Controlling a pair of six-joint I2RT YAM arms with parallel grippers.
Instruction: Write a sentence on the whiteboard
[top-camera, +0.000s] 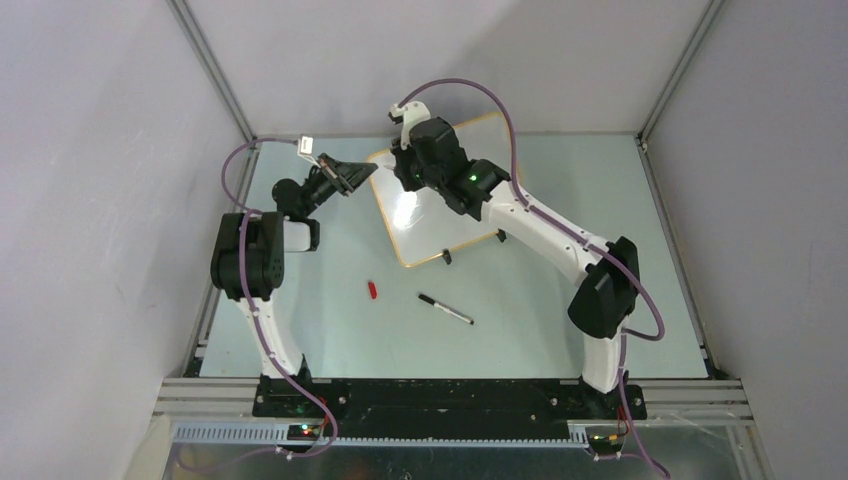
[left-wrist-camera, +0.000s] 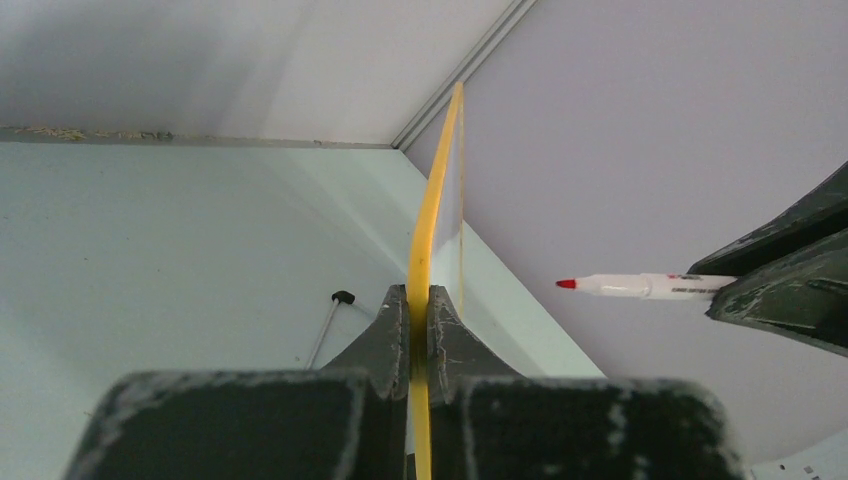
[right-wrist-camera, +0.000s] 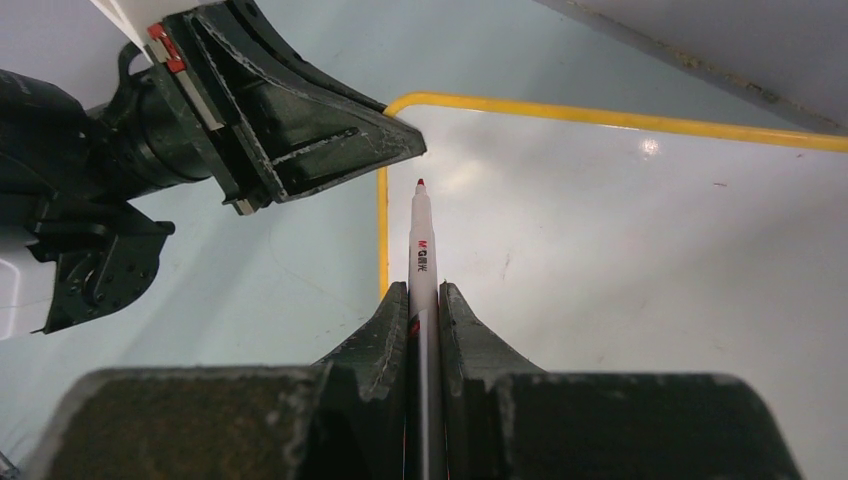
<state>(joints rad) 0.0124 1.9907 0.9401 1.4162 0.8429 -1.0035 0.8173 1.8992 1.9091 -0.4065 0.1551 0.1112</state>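
We find the whiteboard (top-camera: 432, 228) slightly above the middle of the overhead frame, skewed to the table edges and apparently raised at one side; we cannot tell how steeply. Its surface is blank: no letter of the sentence shows in any view.

The left gripper (left-wrist-camera: 420, 296) is clenched on the board's yellow rim (right-wrist-camera: 600, 112), one finger on each face, at the board's left corner in the overhead view. The right gripper (right-wrist-camera: 421, 292) is clamped on a red marker (right-wrist-camera: 421, 250), uncapped, with a long stretch of barrel past the fingers. Its tip lies just inside the left rim, near the left gripper. We cannot tell whether the tip touches the surface.

Risks noted, in our judgement:
- The tip sits close to the rim and to the left claw, so a first stroke drifting towards the left of the frame could run off the board or foul that claw.
- The board is held at one point only, so pen pressure towards its far side may flex or pivot it and break the line.
- The long overhang of the marker gives leverage; a hard press could tilt it or push it back between the jaws.

A red cap (top-camera: 372, 290) and a black marker (top-camera: 445, 308) lie lower in the frame, well apart from the board — no hazard at present.
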